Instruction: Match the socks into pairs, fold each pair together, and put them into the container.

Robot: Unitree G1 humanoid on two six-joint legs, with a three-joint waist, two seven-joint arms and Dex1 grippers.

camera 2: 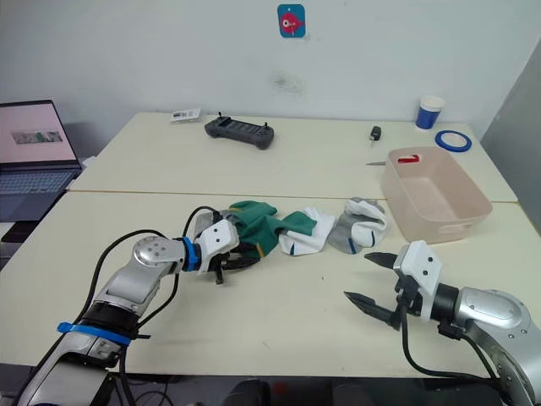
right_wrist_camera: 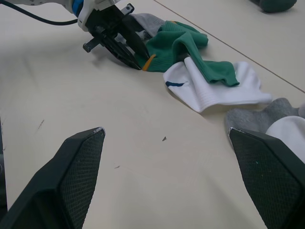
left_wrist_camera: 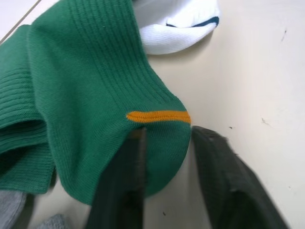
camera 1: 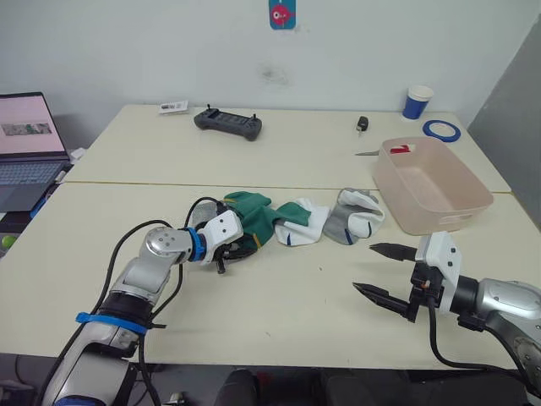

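Note:
The socks lie in a loose row at mid-table. A green sock [camera 1: 254, 216] with a yellow mark [left_wrist_camera: 158, 116] is leftmost, then a white sock [camera 1: 303, 224], then a grey sock [camera 1: 342, 222] tangled with another white one [camera 1: 365, 216]. Another bit of grey sock [camera 1: 211, 205] shows behind my left wrist. My left gripper [camera 1: 239, 249] is closing, with the green sock's toe [left_wrist_camera: 164, 143] between its fingers. Well apart from the socks, my right gripper [camera 1: 363, 267] hovers wide open and empty, in front of the pale pink container [camera 1: 439, 220].
A small red item [camera 1: 400, 150] lies behind the container. At the far side are a black controller [camera 1: 228, 124], a key fob [camera 1: 362, 124], a paper cup [camera 1: 417, 101] and a blue tape roll [camera 1: 441, 129]. A laptop [camera 1: 30, 144] stands at the left.

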